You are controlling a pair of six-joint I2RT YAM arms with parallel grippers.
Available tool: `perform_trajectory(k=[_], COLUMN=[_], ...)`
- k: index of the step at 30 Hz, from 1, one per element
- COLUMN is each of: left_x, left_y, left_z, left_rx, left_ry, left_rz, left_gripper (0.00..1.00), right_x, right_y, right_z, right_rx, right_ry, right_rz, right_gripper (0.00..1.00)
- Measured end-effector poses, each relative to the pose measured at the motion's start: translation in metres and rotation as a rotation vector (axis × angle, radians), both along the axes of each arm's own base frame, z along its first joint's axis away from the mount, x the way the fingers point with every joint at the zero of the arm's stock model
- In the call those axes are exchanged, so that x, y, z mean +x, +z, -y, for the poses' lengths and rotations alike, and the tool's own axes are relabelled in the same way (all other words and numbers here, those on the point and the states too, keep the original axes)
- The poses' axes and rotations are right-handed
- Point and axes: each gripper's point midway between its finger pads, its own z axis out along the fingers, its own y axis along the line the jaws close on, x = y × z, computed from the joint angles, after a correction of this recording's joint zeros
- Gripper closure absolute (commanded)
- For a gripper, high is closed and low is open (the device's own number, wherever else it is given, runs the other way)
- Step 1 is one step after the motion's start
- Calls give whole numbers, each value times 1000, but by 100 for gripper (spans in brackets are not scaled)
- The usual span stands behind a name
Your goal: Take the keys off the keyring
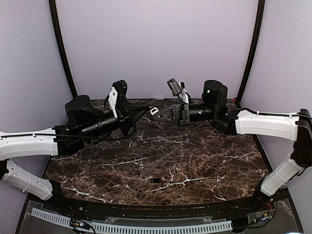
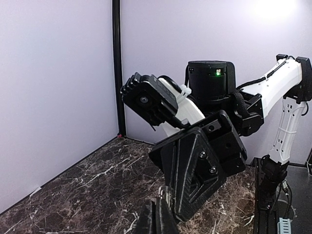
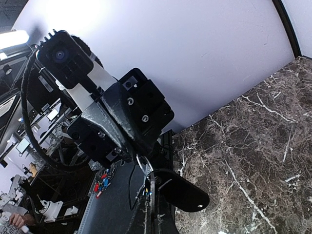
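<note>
loose key (image 1: 156, 180): tiny dark oblong with a pale glint, flat on the desk (image 1: 219, 156) at 6 o'clock, near the front edge; long axis 9–3.
keyring (image 3: 142, 164): thin silver loop, held in the air toward 12 o'clock.
hanging key (image 3: 183, 191): dark oblong, points about 4 o'clock in the right wrist view.
left pincer (image 3: 133, 153): clamped on keyring.
right pincer (image 3: 150, 195): closed tight at the ring; exact hold unclear.

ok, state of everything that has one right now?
Left tool: shut on thin silver keyring.
Right tool: shut, tips at the ring.
Black oblong key: aloft beside the ring.
Tiny dark key: loose, flat on brown marble table.
</note>
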Motion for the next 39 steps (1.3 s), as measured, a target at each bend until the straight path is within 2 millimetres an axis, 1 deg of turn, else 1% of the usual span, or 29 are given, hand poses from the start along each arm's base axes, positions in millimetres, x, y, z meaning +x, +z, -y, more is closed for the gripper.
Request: perform_trajectory(k=[6,10,17,23,29,35,39], left_x=[-2,-3,-5,-3,-2,-2,0], left_y=[2,-1,0,0,-6,-8,-6], left_z=[1,0,1,-1,-1,1,5], left_rx=[-13,-12,-14,-11,18,46,70], left_ry=[-12,-18,-27,-13,-7,-12,-14], left_rz=[13,12,11,14,8,-11,-31], left_gripper=[100,100,100,100,100,100,100], right_x=[0,1,3,2,2,3,4], right_y=[0,-2,-1,3,8,2,1], right_z=[-1,-1,-1,1,3,4,3], right_rx=[3,-3,-1,4,13,-14,-38], right_ry=[2,-5,-15,-21,-36,-36,-37], right_rz=[-2,4,16,29,54,57,68], right_gripper=[100,100,100,100,100,100,100])
